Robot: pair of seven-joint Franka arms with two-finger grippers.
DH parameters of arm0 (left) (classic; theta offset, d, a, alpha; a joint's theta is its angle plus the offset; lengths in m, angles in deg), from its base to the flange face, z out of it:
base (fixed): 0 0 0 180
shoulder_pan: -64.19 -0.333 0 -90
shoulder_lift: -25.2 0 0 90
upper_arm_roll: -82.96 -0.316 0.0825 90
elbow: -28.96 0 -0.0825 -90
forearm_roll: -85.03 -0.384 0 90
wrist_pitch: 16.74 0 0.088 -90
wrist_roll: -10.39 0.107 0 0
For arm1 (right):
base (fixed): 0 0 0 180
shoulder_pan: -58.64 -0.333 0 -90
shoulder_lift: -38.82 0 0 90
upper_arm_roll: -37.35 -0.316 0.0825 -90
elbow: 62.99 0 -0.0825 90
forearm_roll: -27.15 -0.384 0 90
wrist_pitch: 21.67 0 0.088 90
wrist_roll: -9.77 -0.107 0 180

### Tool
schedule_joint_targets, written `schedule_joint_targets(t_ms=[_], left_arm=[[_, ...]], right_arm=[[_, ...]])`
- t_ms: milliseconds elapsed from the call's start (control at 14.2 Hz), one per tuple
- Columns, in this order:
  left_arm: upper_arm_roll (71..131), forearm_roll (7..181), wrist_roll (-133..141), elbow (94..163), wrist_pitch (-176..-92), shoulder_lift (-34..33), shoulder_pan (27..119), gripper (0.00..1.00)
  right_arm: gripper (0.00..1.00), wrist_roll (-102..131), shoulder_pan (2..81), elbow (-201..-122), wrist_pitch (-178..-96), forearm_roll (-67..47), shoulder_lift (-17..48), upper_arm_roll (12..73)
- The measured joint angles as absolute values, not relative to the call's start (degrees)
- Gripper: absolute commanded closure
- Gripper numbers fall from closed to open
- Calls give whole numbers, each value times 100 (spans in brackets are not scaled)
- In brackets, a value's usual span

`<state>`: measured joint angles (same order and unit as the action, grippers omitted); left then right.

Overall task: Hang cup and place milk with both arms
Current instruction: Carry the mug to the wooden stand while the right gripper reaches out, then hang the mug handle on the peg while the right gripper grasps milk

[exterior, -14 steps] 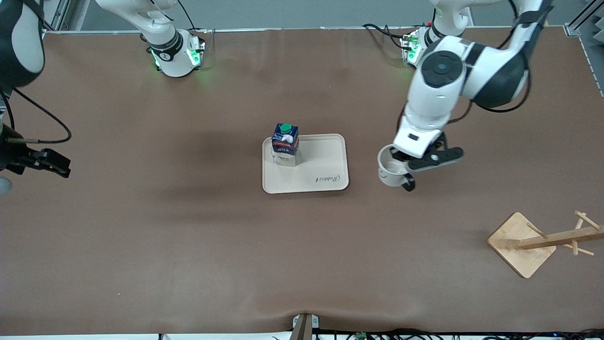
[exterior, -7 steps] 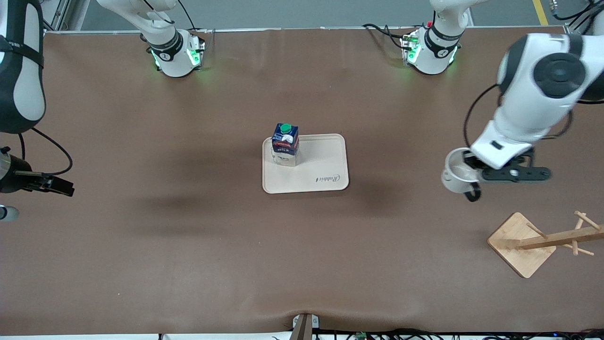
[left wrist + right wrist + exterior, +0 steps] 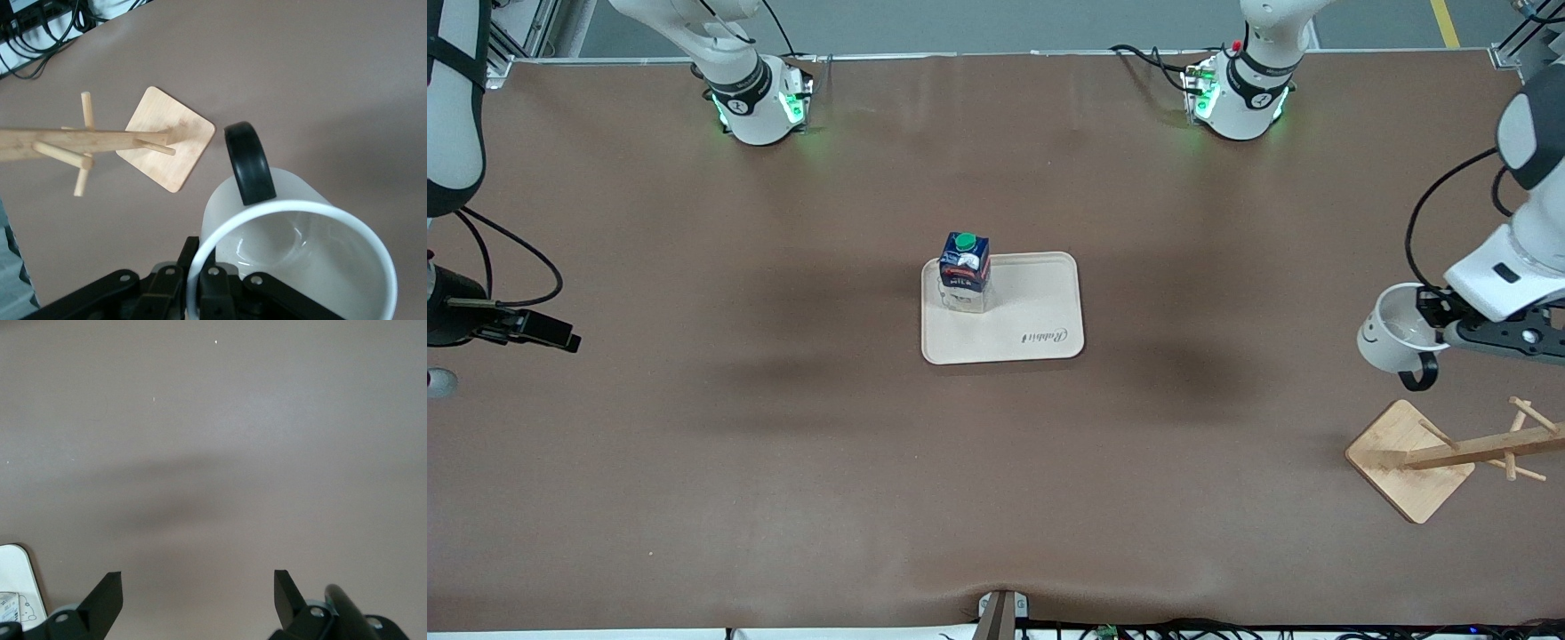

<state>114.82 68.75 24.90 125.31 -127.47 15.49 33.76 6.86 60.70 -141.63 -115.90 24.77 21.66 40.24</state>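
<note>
The white cup (image 3: 1385, 342) with a smiley face and black handle hangs in my left gripper (image 3: 1430, 325), which is shut on its rim, in the air over the table close to the wooden rack (image 3: 1414, 458). In the left wrist view the cup (image 3: 300, 247) fills the lower part, my left gripper (image 3: 200, 283) pinches its rim, and the rack (image 3: 100, 141) lies past the handle. The blue milk carton (image 3: 964, 267) with a green cap stands upright on a corner of the beige tray (image 3: 1040, 311). My right gripper (image 3: 559, 338) is open and empty (image 3: 198, 587) over bare table at the right arm's end.
The rack has a square bamboo base (image 3: 1405, 462) and a post with several pegs (image 3: 1520, 413). A corner of the tray (image 3: 17, 570) shows in the right wrist view. The brown table mat (image 3: 783, 444) spreads all round.
My left arm has carried the cup from beside the tray toward the left arm's end of the table, to just by the rack. My right gripper has shifted slightly.
</note>
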Motion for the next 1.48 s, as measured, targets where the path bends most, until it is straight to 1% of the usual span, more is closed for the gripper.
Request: schedule_joint_targets(t_ms=[281,492,704,915,1126,1266,1477], left_arm=[[11481,6875,3331,12203,-12754,1148,3097,100],[11480,6878,3680,11936,-12754,895,2920,100],[11480,6959,3868,11714,-12754,648,2767,100],[11480,7043,3980,11496,-12754,430,2681,100],[11482,7068,4045,11437,-12754,390,2649,100],[11483,7171,4233,11424,-12754,390,2594,100],[11482,7272,4456,11382,-12754,380,2463,100]], right_arm=[[0,718,6358,-14209,-11614,2475,2063,4055],[0,719,6244,-14243,-11648,2472,1883,4000],[0,588,5854,-14436,-11649,2469,1841,3977],[0,-74,5421,-14677,-11648,2400,1837,3954],[0,-1248,4691,-14787,-11662,2365,1836,3924],[0,-1770,4284,-14784,-11762,2110,1853,3913],[0,-2150,4204,-14784,-11816,1808,1870,3938]])
